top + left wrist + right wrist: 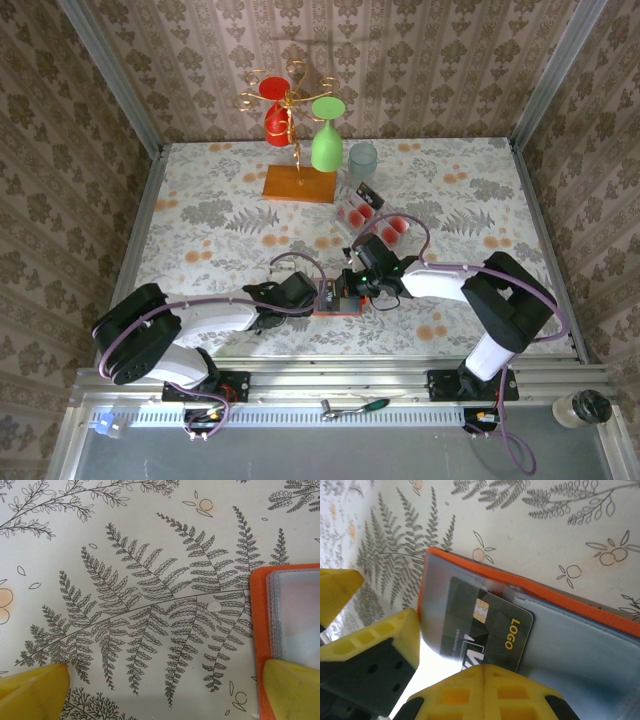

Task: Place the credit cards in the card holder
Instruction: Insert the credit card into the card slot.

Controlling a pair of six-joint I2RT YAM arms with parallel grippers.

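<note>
Right tool (485, 672) clamps a dark credit card (490, 630) partly inside the card holder (580, 655); left tool (165, 687) gapes wide beside it.

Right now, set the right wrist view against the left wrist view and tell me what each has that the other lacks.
Right wrist: a dark credit card with a chip and yellow LOGO, partly under a clear sleeve, pinched by the shut right fingers. Left wrist: the left fingers spread wide, one tip over the edge of the orange card holder. Both: that holder's clear sleeves and the fern-patterned tablecloth.
</note>
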